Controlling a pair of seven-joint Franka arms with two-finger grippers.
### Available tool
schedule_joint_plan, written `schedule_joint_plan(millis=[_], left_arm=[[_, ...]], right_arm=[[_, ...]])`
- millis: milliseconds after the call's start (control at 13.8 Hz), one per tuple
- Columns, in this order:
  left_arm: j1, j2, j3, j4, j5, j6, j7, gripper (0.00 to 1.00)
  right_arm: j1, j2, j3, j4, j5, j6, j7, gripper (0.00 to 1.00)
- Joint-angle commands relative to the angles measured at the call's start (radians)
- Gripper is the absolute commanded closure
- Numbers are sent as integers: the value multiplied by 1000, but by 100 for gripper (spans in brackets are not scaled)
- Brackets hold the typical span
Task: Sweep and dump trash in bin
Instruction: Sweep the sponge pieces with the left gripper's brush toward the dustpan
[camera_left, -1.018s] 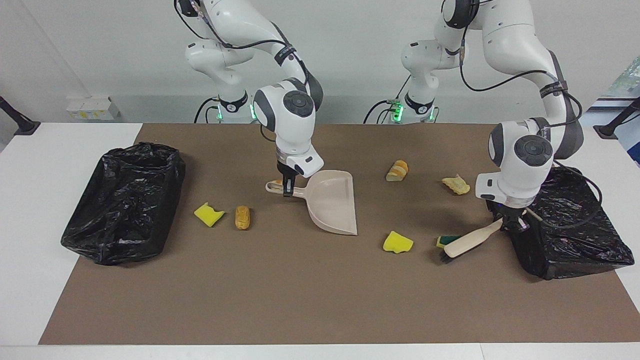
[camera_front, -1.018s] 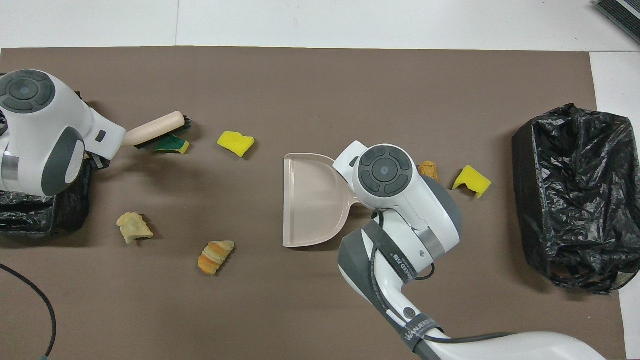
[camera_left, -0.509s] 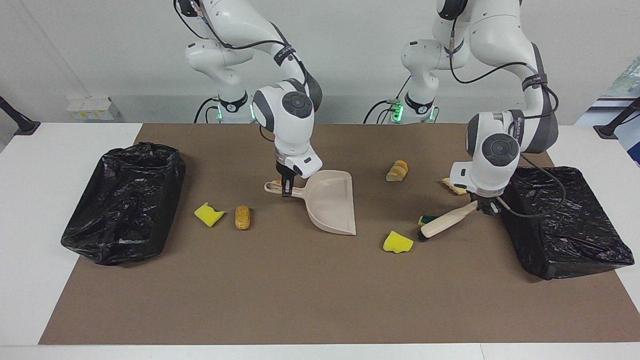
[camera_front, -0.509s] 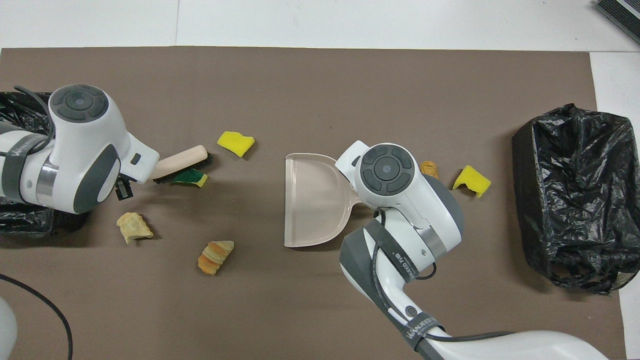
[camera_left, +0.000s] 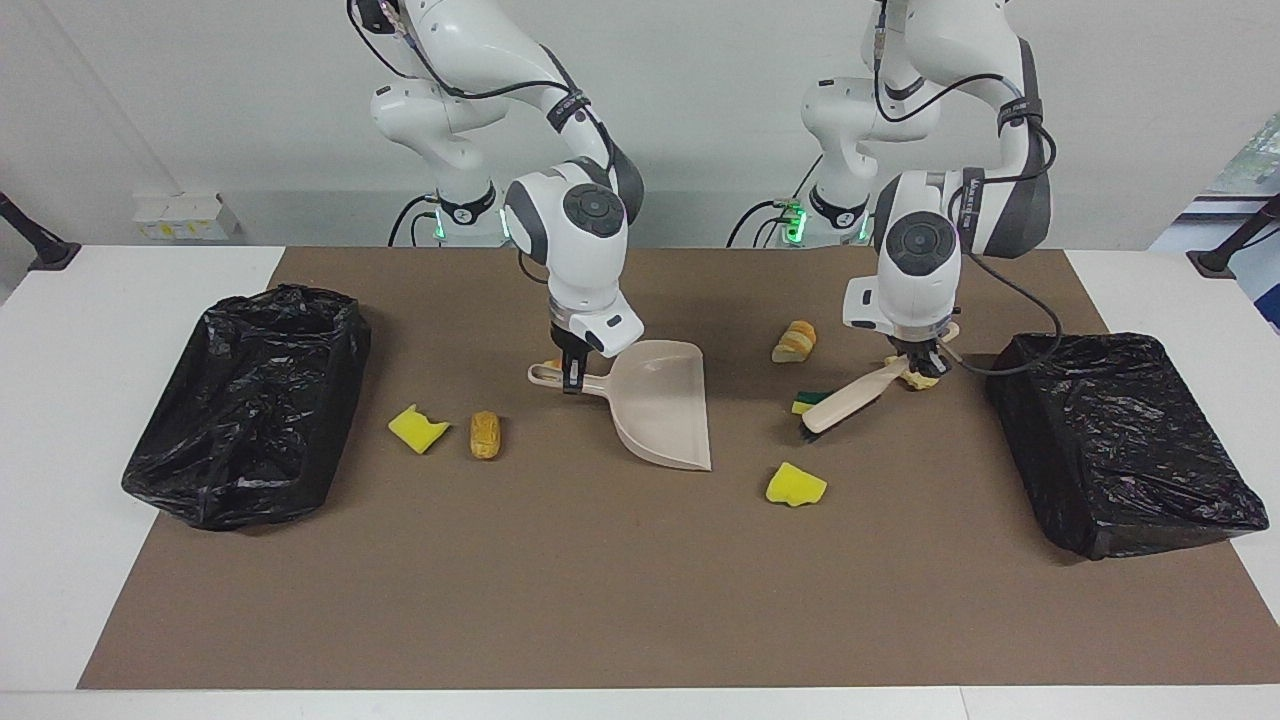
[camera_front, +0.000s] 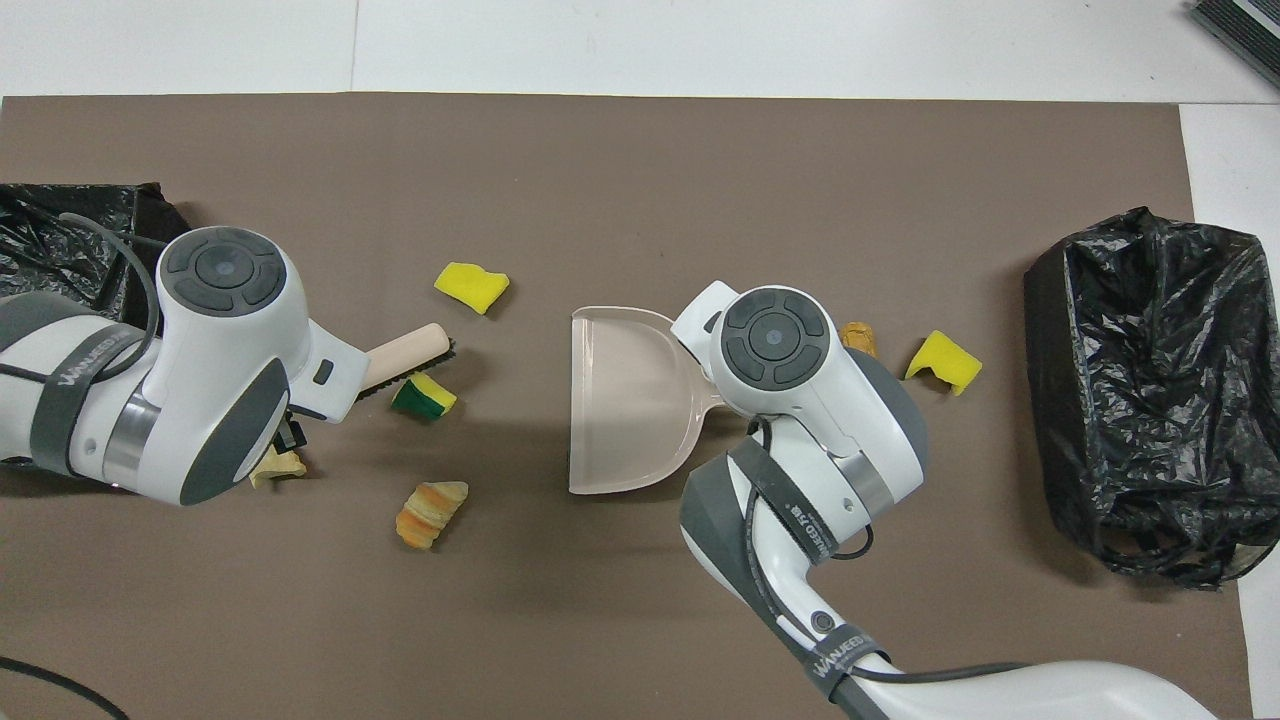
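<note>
My right gripper (camera_left: 572, 378) is shut on the handle of the beige dustpan (camera_left: 665, 405) (camera_front: 625, 400), which rests on the mat. My left gripper (camera_left: 922, 362) is shut on the beige brush (camera_left: 845, 403) (camera_front: 405, 350), whose bristles touch a green-faced sponge (camera_left: 805, 402) (camera_front: 423, 397). Other trash lies loose: a yellow sponge (camera_left: 795, 485), a croissant (camera_left: 795, 341) and a pale bread piece (camera_front: 280, 465), partly hidden under the left hand. A yellow sponge (camera_left: 417, 428) and a bread piece (camera_left: 485, 435) lie beside the dustpan handle.
A black-bag bin (camera_left: 250, 400) (camera_front: 1140, 390) stands at the right arm's end of the table. Another black-bag bin (camera_left: 1120, 440) stands at the left arm's end. A brown mat (camera_left: 600, 580) covers the table's middle.
My left arm has swung the brush away from its end's bin toward the dustpan, pushing the green-faced sponge along. The dustpan and right arm have hardly moved.
</note>
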Motion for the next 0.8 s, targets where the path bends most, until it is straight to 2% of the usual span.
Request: schedule_joint_plan(millis=[0, 145, 218, 582, 727], left_arm=[[-5, -4, 13, 22, -14, 40, 29, 100], [6, 17, 16, 30, -14, 143, 89, 100], [7, 54, 18, 71, -12, 169, 92, 100], [9, 202, 18, 247, -7, 183, 94, 100], [9, 235, 18, 279, -9, 191, 91, 100]], right_arm=[[-9, -2, 5, -5, -28, -11, 24, 100], [-9, -2, 3, -7, -30, -11, 24, 100], [-10, -2, 5, -7, -30, -11, 24, 100], [-10, 0, 5, -5, -34, -11, 24, 100], [-12, 0, 5, -5, -34, -11, 24, 100]])
